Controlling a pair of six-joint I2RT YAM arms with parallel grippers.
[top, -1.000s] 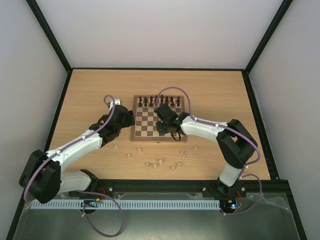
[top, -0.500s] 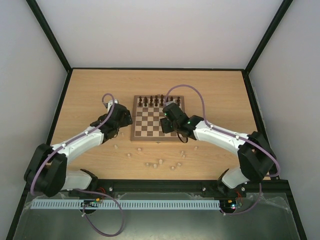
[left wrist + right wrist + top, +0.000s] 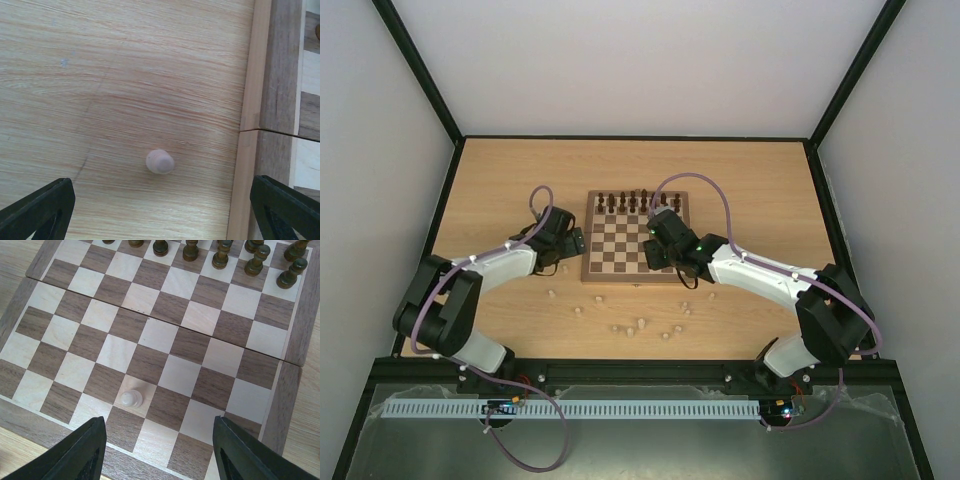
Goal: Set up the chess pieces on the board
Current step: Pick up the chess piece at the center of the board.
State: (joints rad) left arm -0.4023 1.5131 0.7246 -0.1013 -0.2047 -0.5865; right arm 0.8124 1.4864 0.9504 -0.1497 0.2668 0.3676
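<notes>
The board [image 3: 620, 240] lies mid-table, with dark brown pieces along its far rows. My left gripper [image 3: 570, 244] is open and empty just off the board's left edge. In the left wrist view one pale chess piece [image 3: 160, 161] lies on the table between the open fingers [image 3: 42, 210], beside the board's border [image 3: 254, 100]. My right gripper [image 3: 660, 252] is open and empty over the board's near right part. In the right wrist view a pale pawn [image 3: 131, 399] stands on a light square of the board [image 3: 200, 315], ahead of the left finger [image 3: 75, 455].
Several pale pieces lie scattered on the table in front of the board, among them ones at the left [image 3: 550, 293], the middle [image 3: 641, 323] and the right [image 3: 711, 296]. Dark pieces [image 3: 255, 260] fill the far rows. Black frame rails edge the table.
The right arm's elbow swung out to the right and its gripper shifted slightly right over the board. The left arm folded in, its gripper staying by the board's left edge.
</notes>
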